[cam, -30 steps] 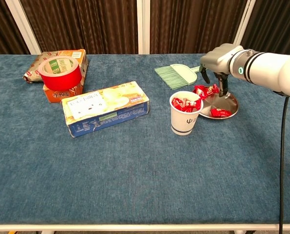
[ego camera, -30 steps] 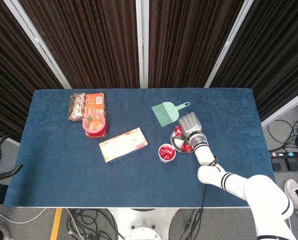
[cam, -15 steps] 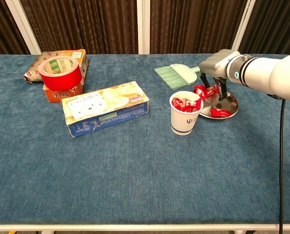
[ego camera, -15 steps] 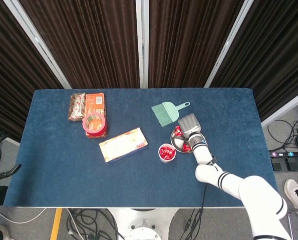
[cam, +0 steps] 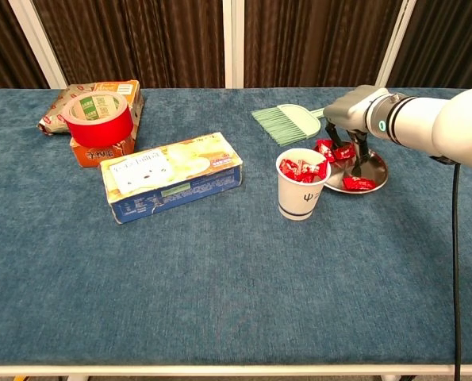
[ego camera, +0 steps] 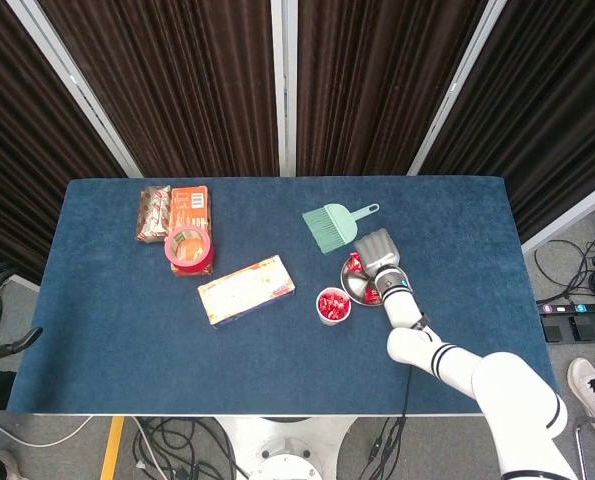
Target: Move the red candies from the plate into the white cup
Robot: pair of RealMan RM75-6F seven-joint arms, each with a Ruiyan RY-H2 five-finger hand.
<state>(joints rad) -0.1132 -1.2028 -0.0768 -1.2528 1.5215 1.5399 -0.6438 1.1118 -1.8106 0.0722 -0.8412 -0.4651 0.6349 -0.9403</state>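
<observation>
A small green hand brush [cam: 287,123] lies flat near the far edge of the blue cloth-covered desk [cam: 220,302]. Toward the middle lies a long yellow and blue cardboard box [cam: 170,176]. At the far left a red roll of tape [cam: 97,119] rests on an orange box [ego camera: 189,208], with a brownish snack packet [ego camera: 154,213] beside it.

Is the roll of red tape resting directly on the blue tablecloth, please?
No, the roll of red tape sits on top of the orange box, not on the blue tablecloth.
</observation>
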